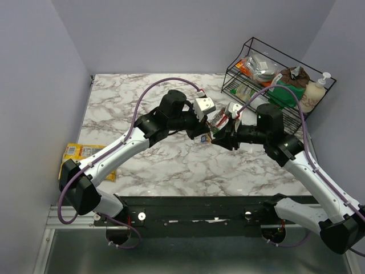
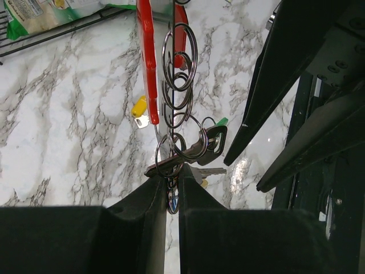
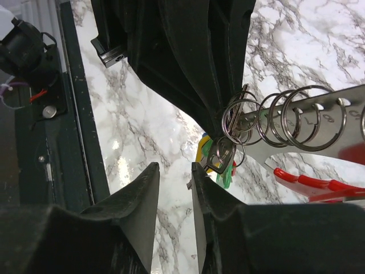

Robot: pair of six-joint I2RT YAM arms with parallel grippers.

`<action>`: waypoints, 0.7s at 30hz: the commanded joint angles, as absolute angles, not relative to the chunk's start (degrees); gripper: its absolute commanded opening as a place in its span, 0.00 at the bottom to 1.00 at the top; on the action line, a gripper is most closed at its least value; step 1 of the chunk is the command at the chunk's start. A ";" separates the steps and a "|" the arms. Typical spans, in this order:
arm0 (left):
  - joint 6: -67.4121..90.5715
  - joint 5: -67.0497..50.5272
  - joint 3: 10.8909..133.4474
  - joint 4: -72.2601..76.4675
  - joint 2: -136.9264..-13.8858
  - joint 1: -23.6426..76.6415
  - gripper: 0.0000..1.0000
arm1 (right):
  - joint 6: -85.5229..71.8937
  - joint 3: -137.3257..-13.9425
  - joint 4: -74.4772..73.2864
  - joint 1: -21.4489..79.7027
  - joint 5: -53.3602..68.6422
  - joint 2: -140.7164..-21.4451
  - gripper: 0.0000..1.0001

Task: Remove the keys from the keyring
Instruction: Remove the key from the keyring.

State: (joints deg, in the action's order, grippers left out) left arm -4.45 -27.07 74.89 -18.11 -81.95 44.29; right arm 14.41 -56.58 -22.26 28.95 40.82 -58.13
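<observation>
The keyring (image 2: 146, 63), part red and part grey metal, hangs in the air above the marble table and carries several split rings. My left gripper (image 2: 169, 177) is shut on its lower end among the rings. The keys (image 2: 212, 142) dangle there: a dark one, a yellow-tagged one (image 2: 140, 108) and a green tip. In the right wrist view the grey bar (image 3: 319, 111) runs right, with the red part (image 3: 308, 182) below it. The keys (image 3: 219, 157) hang close to my right gripper (image 3: 174, 168), which is open a little and empty. In the top view both grippers, left (image 1: 204, 136) and right (image 1: 218, 137), meet mid-table.
A black wire rack (image 1: 274, 80) with packets stands at the back right, with a soap bottle (image 1: 315, 91) in it. A yellow snack packet (image 1: 85, 154) lies at the table's left edge. The right gripper's fingers (image 2: 274, 97) stand close beside the left gripper.
</observation>
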 commanded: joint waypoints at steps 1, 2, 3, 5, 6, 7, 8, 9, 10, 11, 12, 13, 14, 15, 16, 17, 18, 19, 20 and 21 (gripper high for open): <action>-3.34 -27.86 77.34 -16.08 -81.39 43.86 0.02 | 11.16 -54.85 -17.41 28.39 42.10 -56.69 0.35; -3.34 -27.86 77.34 -16.00 -81.47 43.86 0.02 | 10.90 -54.58 -16.71 27.95 42.45 -56.52 0.35; -3.34 -27.86 77.34 -16.08 -81.39 43.86 0.02 | 10.12 -53.97 -16.26 27.69 43.50 -56.08 0.34; -3.34 -27.77 77.08 -16.00 -81.30 43.77 0.02 | 9.32 -53.96 -15.47 26.64 44.91 -55.90 0.33; -3.34 -27.69 77.08 -15.91 -81.30 43.77 0.02 | 8.45 -53.96 -15.21 26.46 45.61 -55.90 0.33; -3.25 -27.77 77.08 -15.91 -81.21 43.77 0.02 | 7.92 -53.96 -14.86 26.11 46.05 -55.64 0.32; -3.16 -27.86 76.99 -15.82 -81.21 43.77 0.02 | 7.48 -53.96 -14.16 25.49 46.49 -55.55 0.32; -3.08 -27.86 76.99 -15.73 -81.21 43.68 0.02 | 6.51 -53.88 -13.80 25.23 46.76 -55.46 0.31; -2.99 -28.04 76.99 -15.73 -81.30 43.68 0.02 | 5.98 -53.79 -13.36 24.96 46.93 -55.46 0.30; -2.90 -27.95 76.99 -15.65 -81.30 43.68 0.02 | 5.63 -53.88 -12.84 24.79 47.19 -55.46 0.30; -2.90 -27.95 76.99 -15.64 -81.30 43.59 0.02 | 5.36 -54.05 -12.83 24.70 47.72 -55.72 0.30; -2.81 -28.12 76.99 -15.56 -81.39 43.59 0.02 | 5.19 -54.40 -12.83 24.70 47.99 -56.07 0.29; -2.73 -28.12 76.99 -15.47 -81.39 43.59 0.02 | 5.01 -54.58 -12.57 24.70 48.25 -56.42 0.29; -2.72 -28.13 76.99 -15.38 -81.56 43.59 0.02 | 4.92 -54.75 -12.48 24.70 49.04 -56.86 0.29; -2.64 -28.13 76.99 -15.38 -81.56 43.59 0.02 | 4.83 -54.84 -12.48 24.70 49.30 -57.21 0.29; -2.55 -28.30 76.99 -15.29 -81.65 43.59 0.02 | 4.83 -55.02 -12.48 24.70 49.48 -57.91 0.28; -2.37 -28.30 76.99 -15.21 -81.65 43.59 0.02 | 4.66 -55.02 -12.31 24.70 49.31 -58.27 0.28; -2.37 -28.39 76.99 -15.21 -81.74 43.59 0.02 | 4.57 -54.93 -12.30 24.78 49.22 -58.36 0.27; -2.29 -28.39 76.99 -15.21 -81.83 43.59 0.02 | 4.57 -54.84 -12.04 24.70 49.31 -58.45 0.27; -2.29 -28.39 76.99 -15.03 -81.83 43.59 0.02 | 4.31 -54.84 -11.87 24.70 49.74 -58.53 0.26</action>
